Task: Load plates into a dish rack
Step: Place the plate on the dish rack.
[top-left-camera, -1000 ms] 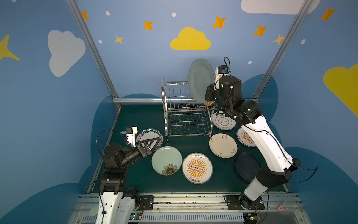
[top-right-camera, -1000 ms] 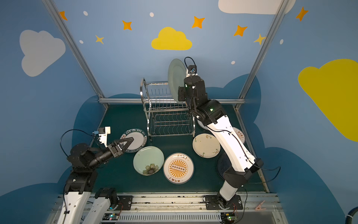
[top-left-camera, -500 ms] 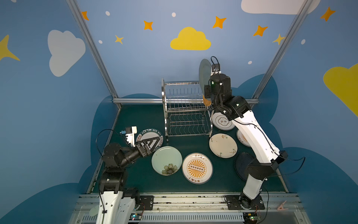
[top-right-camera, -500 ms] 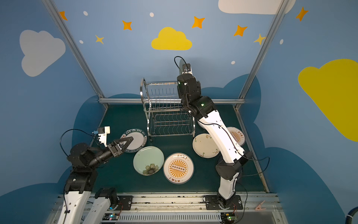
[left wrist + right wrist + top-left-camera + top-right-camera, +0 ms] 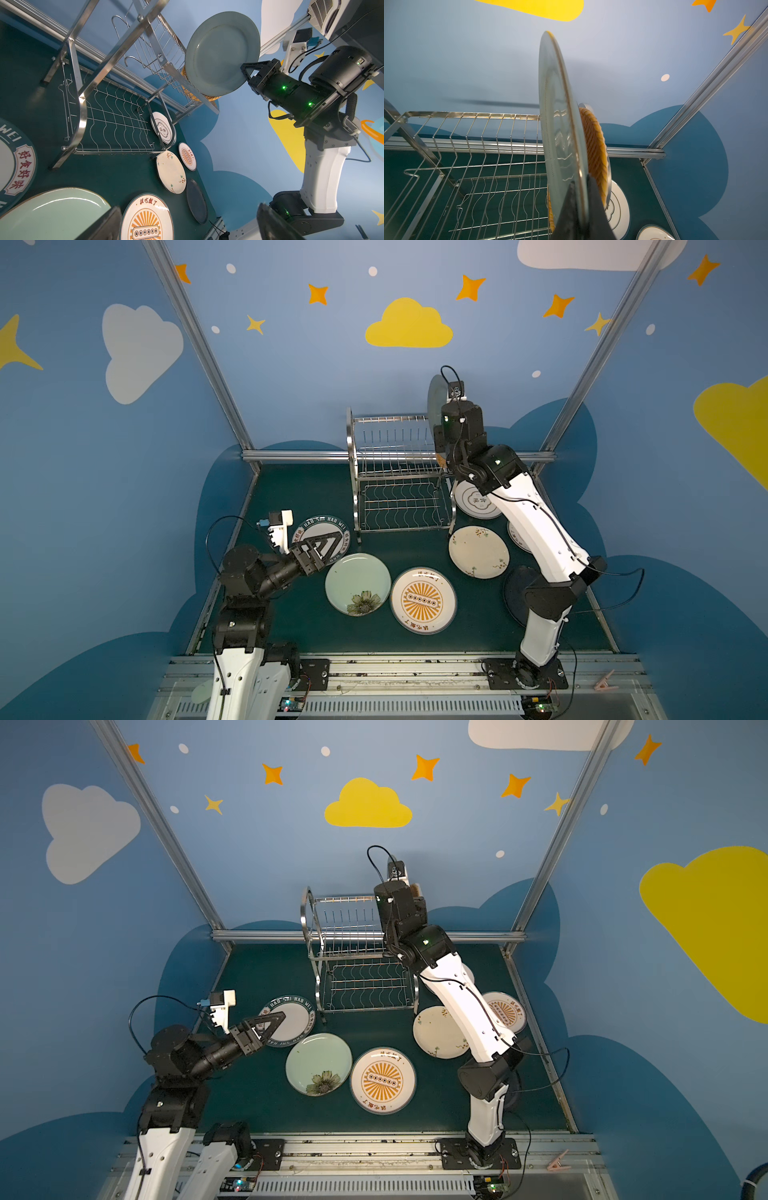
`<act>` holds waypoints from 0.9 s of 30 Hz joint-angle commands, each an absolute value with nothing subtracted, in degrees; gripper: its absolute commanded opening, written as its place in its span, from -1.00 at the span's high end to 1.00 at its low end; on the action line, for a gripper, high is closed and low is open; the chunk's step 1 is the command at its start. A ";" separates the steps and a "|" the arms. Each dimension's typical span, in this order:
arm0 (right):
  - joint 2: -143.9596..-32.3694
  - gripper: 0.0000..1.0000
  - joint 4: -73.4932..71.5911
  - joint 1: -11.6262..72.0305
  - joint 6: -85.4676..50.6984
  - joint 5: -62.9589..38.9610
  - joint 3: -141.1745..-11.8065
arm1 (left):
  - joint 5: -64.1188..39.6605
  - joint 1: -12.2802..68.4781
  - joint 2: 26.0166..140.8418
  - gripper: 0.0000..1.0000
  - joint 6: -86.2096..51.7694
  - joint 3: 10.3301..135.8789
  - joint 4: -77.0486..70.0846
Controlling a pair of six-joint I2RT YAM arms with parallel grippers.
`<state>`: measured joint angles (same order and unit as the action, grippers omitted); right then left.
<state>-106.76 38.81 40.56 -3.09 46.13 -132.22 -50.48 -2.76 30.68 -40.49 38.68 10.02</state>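
Right wrist: right hand [image 5: 580, 180] pinches green plate [image 5: 560, 124], edge-on beside woven plate [image 5: 594, 145].

Dish rack [image 5: 354, 472] rear centre; plates [image 5: 423, 600] flat in front, right.

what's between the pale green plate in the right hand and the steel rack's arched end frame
A woven orange round plate, upright; seen in the right wrist view.

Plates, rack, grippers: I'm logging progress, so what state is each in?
Green plate, upright on edge, gripped by its rim.
Orange plate, standing in the rack.
Rack, upright, mostly unfilled.
Left gripper, open, holding nothing.
Right gripper, shut on green plate.
Other plates, lying flat, unracked.
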 commanded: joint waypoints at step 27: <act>-107.91 1.00 39.02 42.16 -12.96 49.68 -135.06 | -49.92 -3.78 31.20 -1.00 -40.12 38.28 9.14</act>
